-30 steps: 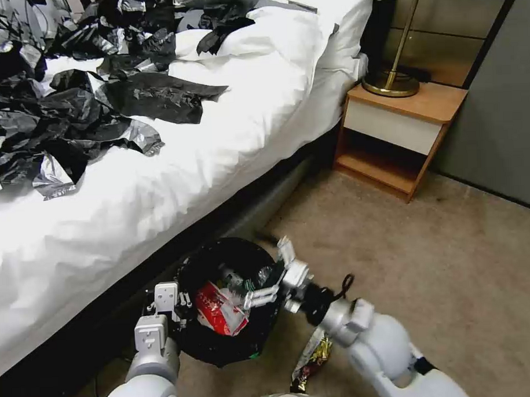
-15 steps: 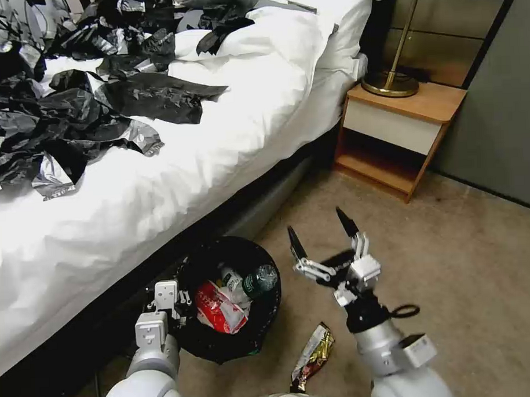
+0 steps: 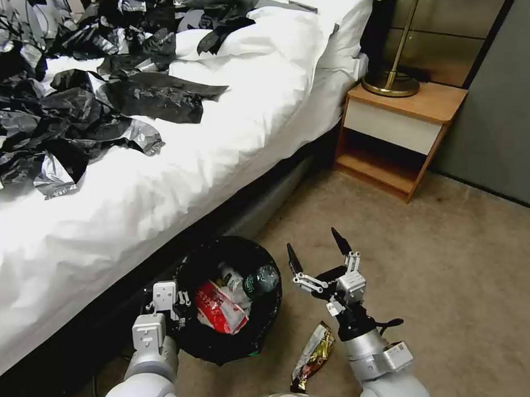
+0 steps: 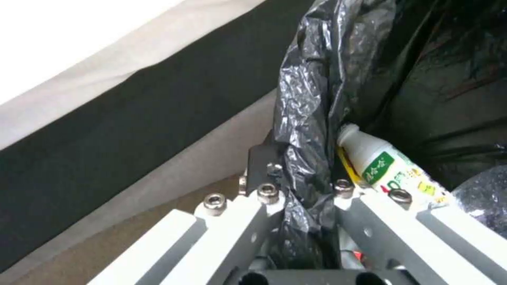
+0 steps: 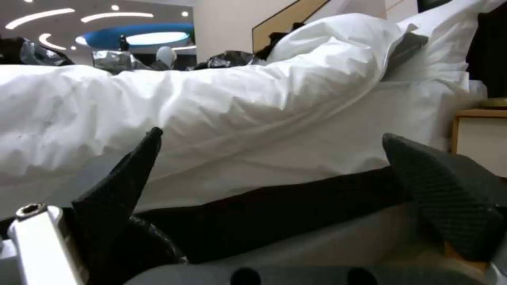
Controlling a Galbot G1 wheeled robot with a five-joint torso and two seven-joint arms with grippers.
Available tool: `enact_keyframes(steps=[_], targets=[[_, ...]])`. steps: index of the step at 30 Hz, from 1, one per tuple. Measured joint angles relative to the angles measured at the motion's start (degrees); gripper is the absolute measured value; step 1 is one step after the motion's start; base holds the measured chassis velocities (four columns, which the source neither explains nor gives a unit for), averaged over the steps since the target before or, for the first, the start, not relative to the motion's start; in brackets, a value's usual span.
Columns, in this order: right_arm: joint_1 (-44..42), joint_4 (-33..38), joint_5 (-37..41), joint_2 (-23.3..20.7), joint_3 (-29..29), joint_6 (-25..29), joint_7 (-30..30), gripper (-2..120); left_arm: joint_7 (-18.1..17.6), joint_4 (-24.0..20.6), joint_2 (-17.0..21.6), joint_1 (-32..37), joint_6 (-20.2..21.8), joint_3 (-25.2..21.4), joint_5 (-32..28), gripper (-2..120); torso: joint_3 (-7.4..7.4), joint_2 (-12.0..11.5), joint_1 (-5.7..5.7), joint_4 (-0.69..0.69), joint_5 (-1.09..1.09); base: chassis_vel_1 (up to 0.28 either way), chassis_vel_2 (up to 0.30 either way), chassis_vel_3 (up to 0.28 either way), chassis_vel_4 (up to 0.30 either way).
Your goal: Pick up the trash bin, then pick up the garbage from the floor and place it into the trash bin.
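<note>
Glossy crinkled black plastic bin liner (image 3: 264, 332), matt carpet (image 3: 464, 261), wooden nightstand (image 3: 402, 130)

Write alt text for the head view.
The left end effector grips the rim of a black-lined trash bin holding a red wrapper and a bottle, beside a white bed. The right end effector hangs open above the carpet, near a gold snack wrapper on the floor.

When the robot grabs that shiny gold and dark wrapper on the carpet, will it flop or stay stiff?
The crinkled gold and dark foil snack wrapper lies flat, so it probably flops and bends. It looks thin and empty, likely very light. Its glossy foil might slip between the open right gripper's narrow black fingertips.
</note>
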Motion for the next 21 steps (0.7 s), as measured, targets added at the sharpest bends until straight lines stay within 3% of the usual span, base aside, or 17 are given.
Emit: enact_keyframes(steps=[16, 21], targets=[[1.48, -0.11, 1.39, 0.02, 1.11, -0.32, -0.66, 100, 0.02, -0.23, 0.08, -0.06, 0.02, -0.14, -0.19, 0, -0.01, 0.00, -0.01, 0.00, 0.02, 0.190, -0.184, -0.188, 0.191], [3.14, -0.35, 1.74, -0.03, 1.97, -2.01, 1.00, 100, 0.03, -0.24, 0.06, -0.13, 0.04, -0.15, -0.23, 0, -0.02, 0.00, -0.01, -0.01, 0.00, 0.118, -0.114, -0.088, 0.110]])
